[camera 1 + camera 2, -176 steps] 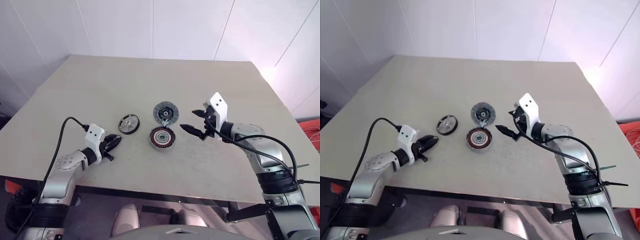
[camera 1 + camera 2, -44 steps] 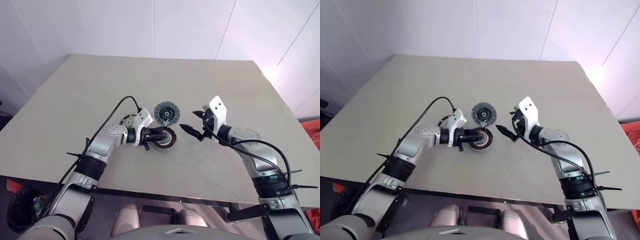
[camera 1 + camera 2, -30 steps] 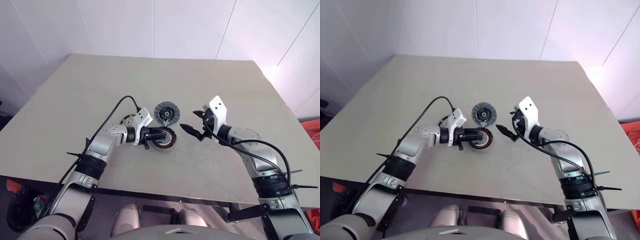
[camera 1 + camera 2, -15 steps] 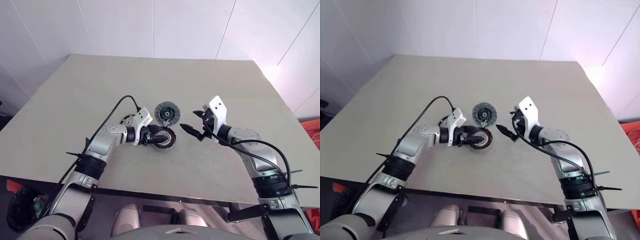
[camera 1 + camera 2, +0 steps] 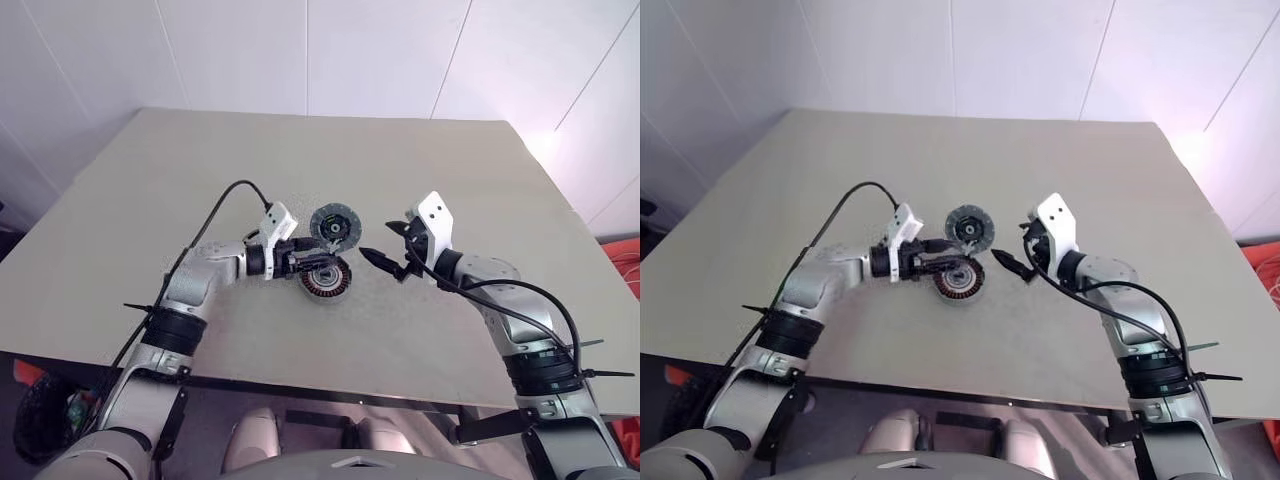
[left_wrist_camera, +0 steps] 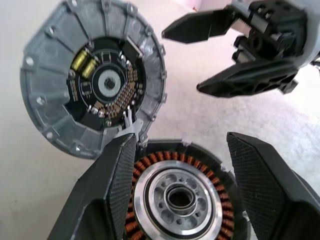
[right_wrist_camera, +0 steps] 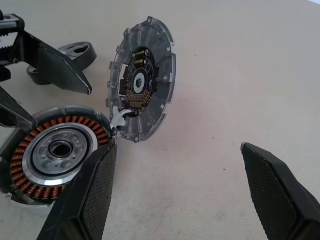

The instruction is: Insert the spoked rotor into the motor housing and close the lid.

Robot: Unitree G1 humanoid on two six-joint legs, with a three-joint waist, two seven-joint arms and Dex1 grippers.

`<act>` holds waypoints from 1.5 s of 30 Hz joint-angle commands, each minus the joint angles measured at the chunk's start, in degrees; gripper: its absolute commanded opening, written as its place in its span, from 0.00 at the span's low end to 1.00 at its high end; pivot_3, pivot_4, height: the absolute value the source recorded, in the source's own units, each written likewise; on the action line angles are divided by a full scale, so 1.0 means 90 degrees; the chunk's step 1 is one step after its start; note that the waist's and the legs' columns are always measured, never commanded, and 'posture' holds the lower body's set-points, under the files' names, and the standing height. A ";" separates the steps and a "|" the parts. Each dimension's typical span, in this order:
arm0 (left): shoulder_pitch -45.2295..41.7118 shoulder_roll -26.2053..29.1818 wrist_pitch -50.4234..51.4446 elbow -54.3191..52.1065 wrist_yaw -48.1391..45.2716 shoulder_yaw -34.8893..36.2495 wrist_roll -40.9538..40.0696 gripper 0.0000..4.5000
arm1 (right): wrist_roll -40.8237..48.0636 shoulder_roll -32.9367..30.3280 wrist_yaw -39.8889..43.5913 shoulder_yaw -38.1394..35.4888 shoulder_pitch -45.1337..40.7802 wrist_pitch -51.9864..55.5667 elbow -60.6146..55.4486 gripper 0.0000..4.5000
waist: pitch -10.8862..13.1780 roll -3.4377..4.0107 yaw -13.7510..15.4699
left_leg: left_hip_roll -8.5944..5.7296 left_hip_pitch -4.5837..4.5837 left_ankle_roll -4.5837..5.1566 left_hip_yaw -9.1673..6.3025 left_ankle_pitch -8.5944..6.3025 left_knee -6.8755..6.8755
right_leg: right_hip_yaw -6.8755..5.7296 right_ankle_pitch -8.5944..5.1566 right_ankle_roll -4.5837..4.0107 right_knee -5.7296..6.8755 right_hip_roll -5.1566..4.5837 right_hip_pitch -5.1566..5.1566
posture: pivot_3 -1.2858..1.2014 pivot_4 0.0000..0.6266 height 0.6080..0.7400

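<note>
at centre of the left eye frame: left gripper (image 5: 303, 262), fingers spread, empty, poised just above the motor housing (image 5: 324, 280); in the left wrist view, both fingers straddling the housing's copper windings with nothing pinched between.

just right of centre: right gripper (image 5: 385, 259), fingers spread wide, empty, beside the housing's right flank and apart from it.

directly under the left fingertips: motor housing, open cup, ring of copper windings round a silver hub, cavity bare, no wheel seated.

touching the housing's far edge, just above centre of frame: lid (image 5: 332, 226), grey ribbed disc with dark centre, underside circuitry facing up, seemingly joined to the housing rim by a small pale tab; folded open, not shut.

left of the housing, largely masked by the left wrist: spoked rotor (image 7: 75, 52), black rim with silver face, flat on the table (image 5: 200, 170), gripped by nothing.

state of work, judged: insertion not done, housing vacant; rotor yet to be collected and dropped over the hub; lid yet to be swung down onto the cup. both main steps outstanding.
</note>
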 commanded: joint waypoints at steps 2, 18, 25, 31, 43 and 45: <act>0.0026 0.0263 0.0244 -0.0488 0.0016 0.0247 -0.0226 0.68 | 0.0029 0.0047 0.0029 -0.0058 -0.0132 -0.0120 -0.0107 1.00 | 0.0002 0.0004 -0.0002 | 0.0000 0.0000 0.0000 0.0000 0.0000 -0.0001 | -0.0001 -0.0001 -0.0001 0.0000 0.0000 0.0000 | 0.52 0.00 1.00; 0.0015 0.0043 0.0026 -0.0105 0.0224 -0.0280 0.0166 0.01 | -0.0038 0.0126 0.0078 -0.0052 -0.0173 -0.0194 -0.0016 1.00 | 0.0006 0.0010 0.0000 | -0.0002 -0.0001 0.0000 -0.0001 0.0000 -0.0001 | -0.0003 -0.0002 0.0000 0.0000 -0.0002 0.0001 | 0.52 0.00 1.00; -0.0049 0.0014 0.0401 -0.0076 0.0091 -0.0382 0.0068 0.01 | -0.0060 0.0138 0.0072 -0.0076 -0.0162 -0.0221 0.0004 1.00 | 0.0007 0.0010 0.0002 | -0.0001 -0.0001 0.0000 -0.0001 0.0000 -0.0002 | -0.0003 -0.0002 0.0000 0.0000 -0.0002 0.0000 | 0.52 0.00 1.00; -0.0070 0.0051 0.0650 -0.0074 0.0108 -0.0416 0.0090 0.01 | -0.0079 0.0162 0.0043 -0.0096 -0.0149 -0.0229 0.0002 1.00 | 0.0007 0.0010 0.0002 | -0.0002 -0.0001 0.0000 -0.0001 0.0000 -0.0002 | -0.0004 -0.0002 0.0000 0.0000 -0.0003 0.0001 | 0.52 0.00 1.00; 0.0100 0.0302 0.0989 -0.0210 0.0207 -0.0331 0.0075 0.01 | -0.0094 0.0165 -0.0046 -0.0131 -0.0186 -0.0230 0.0060 1.00 | 0.0007 0.0012 0.0000 | -0.0001 -0.0001 0.0001 -0.0001 0.0000 -0.0002 | -0.0004 -0.0002 0.0000 0.0000 -0.0002 0.0001 | 0.52 0.00 1.00; 0.0075 0.0312 0.1013 -0.0205 0.0218 -0.0327 0.0061 0.01 | -0.0099 0.0175 -0.0055 -0.0124 -0.0217 -0.0238 0.0091 1.00 | 0.0008 0.0012 0.0001 | -0.0002 -0.0001 0.0000 -0.0001 0.0000 -0.0002 | -0.0004 -0.0002 0.0000 0.0000 -0.0003 0.0001 | 0.52 0.00 1.00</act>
